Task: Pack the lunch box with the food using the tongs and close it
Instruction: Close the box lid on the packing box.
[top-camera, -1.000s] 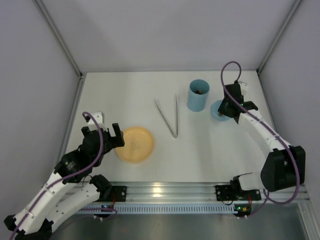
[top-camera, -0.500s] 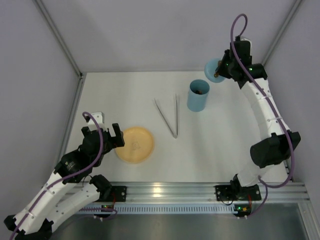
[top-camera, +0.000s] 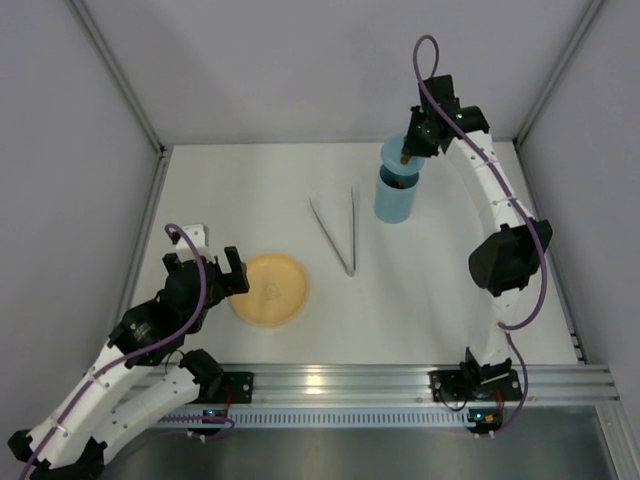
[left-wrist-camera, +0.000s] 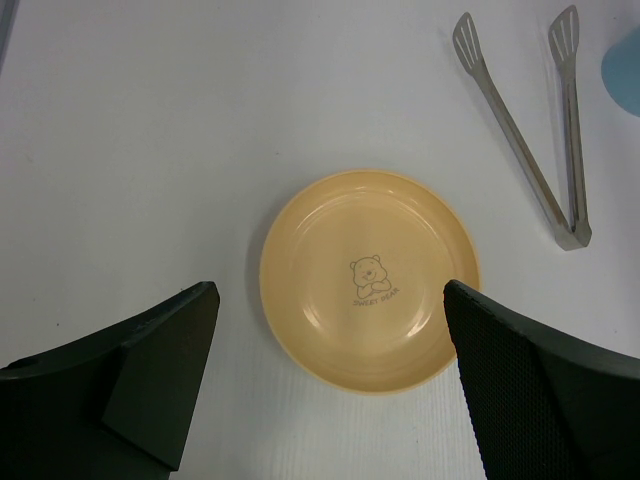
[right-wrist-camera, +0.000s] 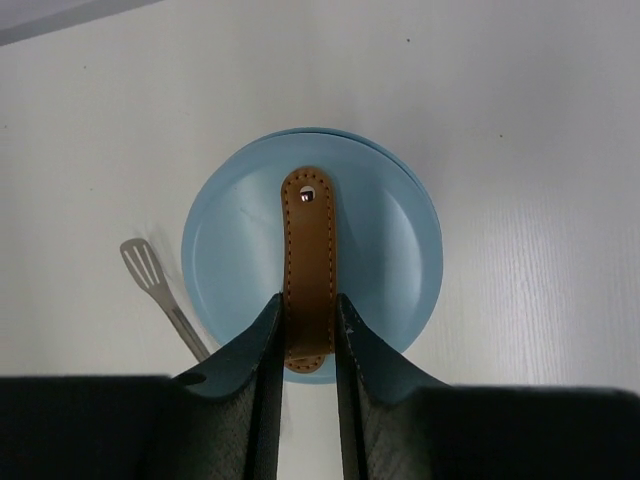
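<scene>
Right arm: my right gripper is clamped on the brown handle of the lid, holding the lid flat just above the lunch box. The lunch box stands upright and open, with a brown food piece showing inside. The tongs lie to its left, apart from it. The plate sits farther left, below my left gripper, whose fingers are wide apart.

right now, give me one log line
right gripper: shut on lid, over lunch box | left gripper: open over plate | tongs: on table
</scene>
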